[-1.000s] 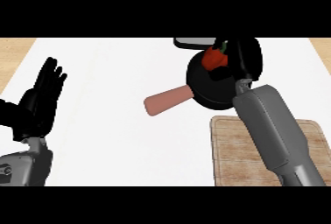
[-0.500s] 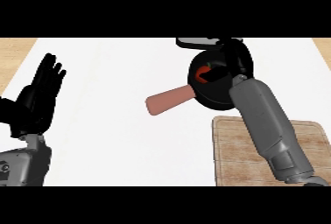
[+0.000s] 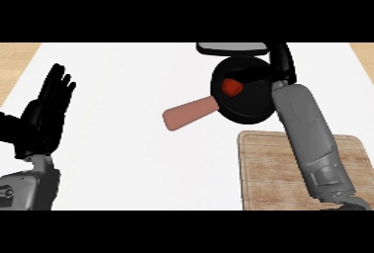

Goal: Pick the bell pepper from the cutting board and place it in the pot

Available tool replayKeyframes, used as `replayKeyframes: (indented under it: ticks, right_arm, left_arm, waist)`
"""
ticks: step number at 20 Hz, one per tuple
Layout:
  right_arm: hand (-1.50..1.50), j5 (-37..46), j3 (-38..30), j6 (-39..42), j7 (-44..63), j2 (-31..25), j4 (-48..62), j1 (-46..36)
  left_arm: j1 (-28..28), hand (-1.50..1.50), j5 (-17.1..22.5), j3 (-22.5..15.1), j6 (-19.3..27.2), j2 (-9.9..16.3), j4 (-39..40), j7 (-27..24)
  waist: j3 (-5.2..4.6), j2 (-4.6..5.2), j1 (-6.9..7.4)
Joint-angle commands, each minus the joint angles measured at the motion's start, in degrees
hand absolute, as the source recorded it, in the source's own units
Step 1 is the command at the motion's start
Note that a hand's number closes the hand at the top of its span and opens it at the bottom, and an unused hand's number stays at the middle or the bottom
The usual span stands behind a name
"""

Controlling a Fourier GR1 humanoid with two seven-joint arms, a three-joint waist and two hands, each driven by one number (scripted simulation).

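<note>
Fingers of my right hand (image 3: 272, 74) were over the far side of the black pot (image 3: 248, 106), and I could not tell whether they were spread or curled. The red bell pepper (image 3: 233, 87) lay inside the pot, just beside that hand, with the pot's pinkish handle (image 3: 191, 112) pointing left and the wooden cutting board (image 3: 274, 170) below it. My left hand (image 3: 45, 113) rested at the left edge, fingers straight and up.

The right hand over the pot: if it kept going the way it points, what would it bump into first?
The right hand points toward the far edge, past the pot. Probably the dark grey object there, though heights are unclear.
</note>
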Motion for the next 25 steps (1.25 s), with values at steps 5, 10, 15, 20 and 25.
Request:
replayKeyframes:
  ticks: [5,10,15,20,25]
  right_arm:
    - [-1.5,-10.3,-7.5,9.4,-6.1,-8.1,1.2,3.4]
    - [-1.5,-13.3,-8.0,16.3,-5.1,-14.3,1.7,3.1]
    - [-1.5,-16.1,-9.0,24.0,-6.8,-20.5,1.2,7.1]
    - [-1.5,-17.2,-8.3,24.4,-8.4,-22.1,1.3,8.4]
    - [-1.5,-18.2,-7.8,28.1,-9.7,-24.9,4.2,9.3]
  left_arm:
    - [0.2,0.0,2.3,2.9,-2.2,2.6,-0.7,1.2]
    - [-0.3,0.0,1.8,3.0,-2.5,1.8,3.3,-1.7]
    - [-1.4,0.0,-1.1,0.7,0.6,-0.4,2.2,0.1]
    - [1.2,0.0,-1.2,1.0,-0.9,-0.2,1.6,-3.0]
    - [0.9,0.0,-0.9,0.4,0.2,-1.2,-0.7,1.2]
  waist:
    - [-0.04,-0.33,-0.86]
    - [-0.06,-0.28,-0.82]
    - [-0.04,-0.26,-1.08]
    - [-0.06,-0.37,-0.98]
    - [-0.05,-0.35,-0.86]
